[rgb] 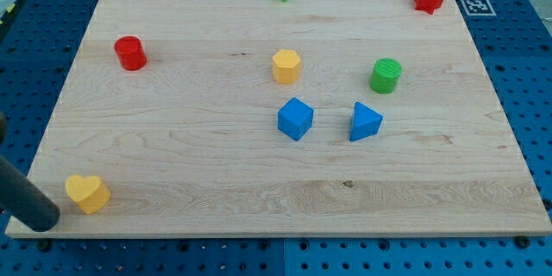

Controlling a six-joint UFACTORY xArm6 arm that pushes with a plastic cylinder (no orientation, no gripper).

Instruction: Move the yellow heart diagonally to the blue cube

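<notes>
The push looks barely begun, if at all: the yellow heart (87, 193) sits near the tabletop's (216, 155) bottom-left corner, well apart from the blue cube (295, 118), which lies about mid-board, slightly right of centre. The whole diagonal run up and to the right is left to do.

My tip (41, 222) rests just beside the heart, on its left and a little lower, close to the bottom-left corner; I cannot tell whether they touch. This tool is a plain rod, with nothing to open or close.

The heart is a small, thick, orange-yellow block, lying flat, its lobes toward the top edge.
</notes>
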